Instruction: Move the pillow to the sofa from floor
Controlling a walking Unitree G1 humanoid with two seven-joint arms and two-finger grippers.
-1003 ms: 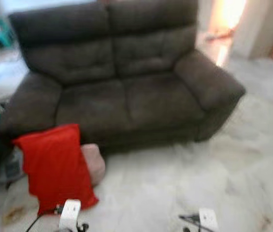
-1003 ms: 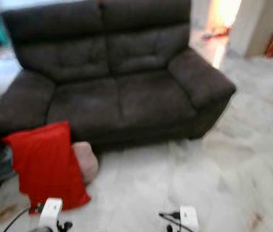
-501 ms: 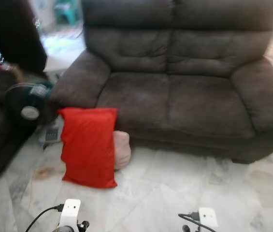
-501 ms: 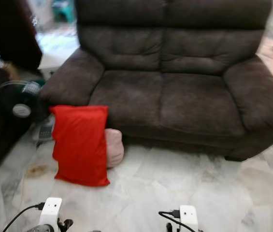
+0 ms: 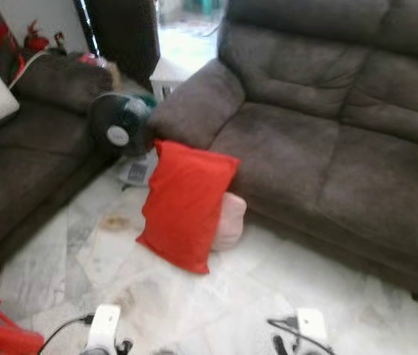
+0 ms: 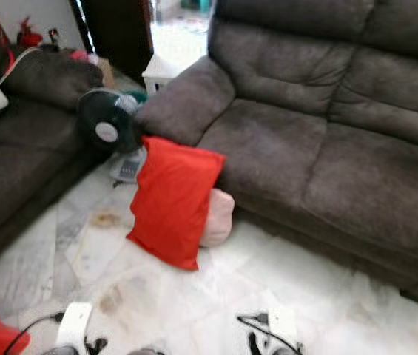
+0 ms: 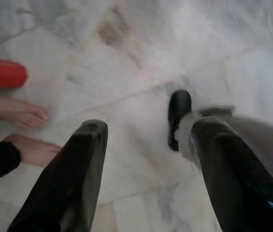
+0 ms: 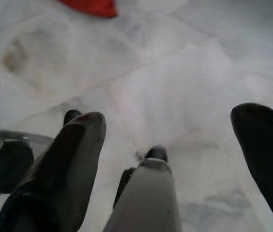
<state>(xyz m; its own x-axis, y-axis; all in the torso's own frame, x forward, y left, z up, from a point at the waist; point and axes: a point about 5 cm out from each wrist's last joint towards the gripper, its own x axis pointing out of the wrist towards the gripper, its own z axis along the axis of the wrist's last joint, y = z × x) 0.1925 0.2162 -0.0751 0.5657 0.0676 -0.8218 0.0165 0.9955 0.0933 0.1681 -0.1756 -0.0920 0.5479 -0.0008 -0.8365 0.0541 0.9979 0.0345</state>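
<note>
Red pillow (image 5: 185, 203) stands on end on the marble floor (image 5: 260, 288), propped against the sofa (image 5: 319, 140) front near its armrest, long axis upright, ahead and left of centre, nearer the left gripper (image 7: 146, 159) than the right gripper (image 8: 170, 145); both hang low, fingers apart, empty.

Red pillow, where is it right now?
In the eye views the red pillow stands on the floor, leaning against the sofa's front by its armrest, with a pink cushion tucked behind it and a fan nearby.

Soft, even daylight — brightest through the far doorway (image 5: 186, 26) — slight blur throughout.
</note>
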